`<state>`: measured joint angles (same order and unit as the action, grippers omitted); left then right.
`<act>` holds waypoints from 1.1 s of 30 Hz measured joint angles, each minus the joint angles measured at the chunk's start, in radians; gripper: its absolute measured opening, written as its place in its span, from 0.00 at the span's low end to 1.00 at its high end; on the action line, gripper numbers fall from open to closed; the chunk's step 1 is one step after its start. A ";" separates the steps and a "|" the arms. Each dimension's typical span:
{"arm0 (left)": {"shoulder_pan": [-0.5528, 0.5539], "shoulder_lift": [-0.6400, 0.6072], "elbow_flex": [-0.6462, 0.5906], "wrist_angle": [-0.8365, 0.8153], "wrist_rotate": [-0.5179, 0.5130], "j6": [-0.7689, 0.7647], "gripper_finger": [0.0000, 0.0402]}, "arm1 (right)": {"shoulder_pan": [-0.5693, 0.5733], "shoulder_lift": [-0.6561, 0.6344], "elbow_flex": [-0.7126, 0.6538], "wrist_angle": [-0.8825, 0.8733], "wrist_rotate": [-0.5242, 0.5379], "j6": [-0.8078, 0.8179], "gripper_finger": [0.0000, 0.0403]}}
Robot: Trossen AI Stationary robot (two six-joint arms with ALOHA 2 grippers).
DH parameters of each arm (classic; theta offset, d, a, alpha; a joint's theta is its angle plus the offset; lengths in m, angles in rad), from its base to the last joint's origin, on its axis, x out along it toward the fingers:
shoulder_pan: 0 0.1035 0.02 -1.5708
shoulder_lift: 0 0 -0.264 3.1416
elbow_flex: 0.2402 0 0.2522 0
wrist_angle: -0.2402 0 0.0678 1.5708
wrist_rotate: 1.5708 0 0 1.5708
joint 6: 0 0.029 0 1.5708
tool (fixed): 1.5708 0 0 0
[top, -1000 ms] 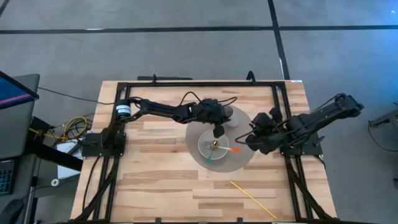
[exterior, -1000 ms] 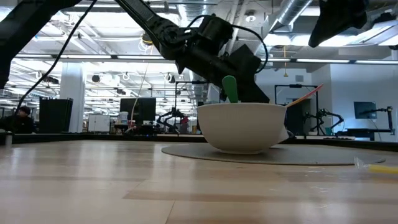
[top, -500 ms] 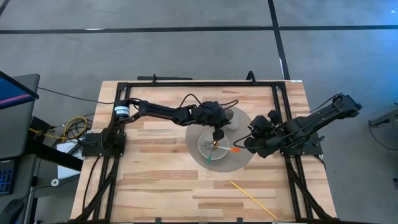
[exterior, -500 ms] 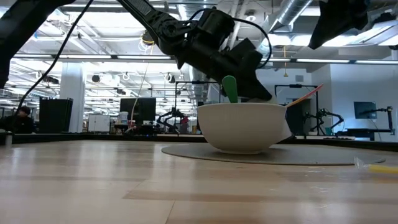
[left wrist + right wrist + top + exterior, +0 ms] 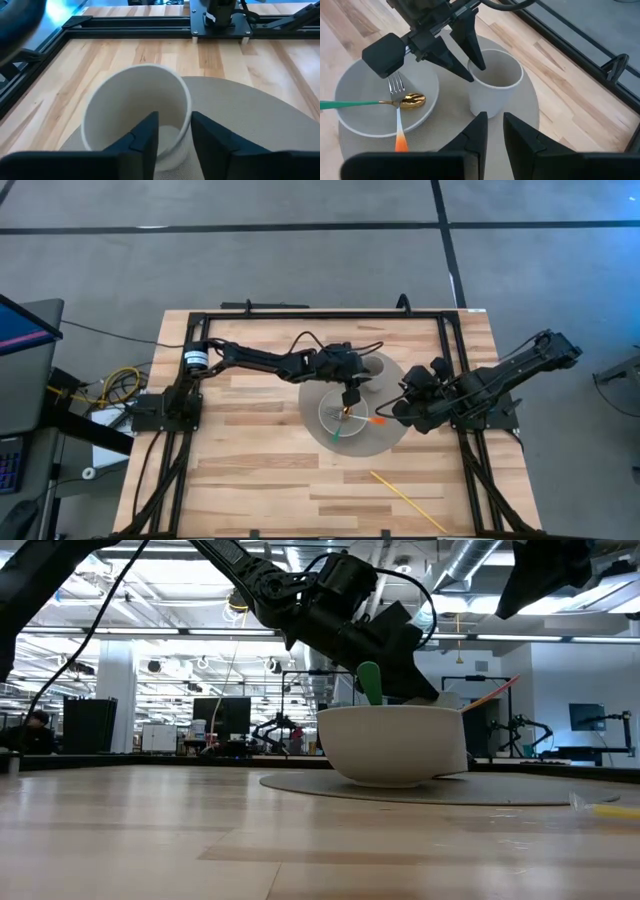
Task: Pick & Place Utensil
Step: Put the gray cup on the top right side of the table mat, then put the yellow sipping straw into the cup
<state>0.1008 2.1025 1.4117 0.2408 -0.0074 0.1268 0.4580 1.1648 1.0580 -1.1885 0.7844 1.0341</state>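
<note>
1. The left gripper (image 5: 465,52) is reaching over the white cup (image 5: 495,82) beside the bowl (image 5: 355,117), its spread fingers straddling the cup's rim, one inside and one outside, not clenched.
2. A green-handled spoon (image 5: 412,101) and an orange-handled fork (image 5: 397,107) are lying in the bowl.
3. The right gripper (image 5: 490,131) is hovering near the cup, fingers slightly apart, grasping nothing.
4. A yellow stick (image 5: 405,500) is lying on the table (image 5: 260,470), well apart from the bowl.
</note>
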 joint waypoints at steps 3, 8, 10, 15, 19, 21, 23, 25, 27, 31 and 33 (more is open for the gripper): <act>-0.002 -0.006 -0.001 0.000 0.000 0.000 0.32 | 0.000 0.000 0.000 0.000 -0.001 0.016 0.14; -0.016 -0.062 -0.002 -0.025 0.000 0.000 0.35 | 0.000 0.000 0.000 0.000 -0.006 0.017 0.14; -0.024 -0.111 -0.002 -0.061 0.000 0.006 0.35 | 0.003 0.000 0.000 0.003 -0.010 0.015 0.14; -0.049 -0.265 -0.002 -0.235 0.000 0.057 0.36 | 0.026 0.000 0.000 0.041 -0.054 0.015 0.14; -0.055 -0.400 -0.001 -0.423 0.000 0.060 0.36 | 0.071 0.019 0.000 0.123 -0.128 0.015 0.13; -0.055 -0.467 -0.001 -0.511 0.000 0.060 0.36 | 0.104 0.042 0.000 0.179 -0.175 0.015 0.13; -0.053 -0.531 -0.001 -0.580 0.000 0.060 0.36 | 0.132 0.073 0.000 0.249 -0.239 0.015 0.13; -0.049 -0.593 -0.001 -0.624 0.000 0.060 0.36 | 0.164 0.111 0.000 0.296 -0.304 0.015 0.13; -0.048 -0.650 -0.001 -0.654 0.000 0.060 0.36 | 0.199 0.146 -0.001 0.328 -0.348 0.040 0.13; -0.048 -0.738 -0.007 -0.694 0.000 0.060 0.36 | 0.261 0.225 -0.001 0.334 -0.455 0.192 0.13; -0.048 -0.786 -0.034 -0.693 0.000 0.060 0.36 | 0.286 0.279 0.001 0.355 -0.543 0.257 0.13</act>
<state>0.0528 1.3166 1.3781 -0.4518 -0.0071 0.1871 0.7436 1.4436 1.0588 -0.8337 0.2418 1.2914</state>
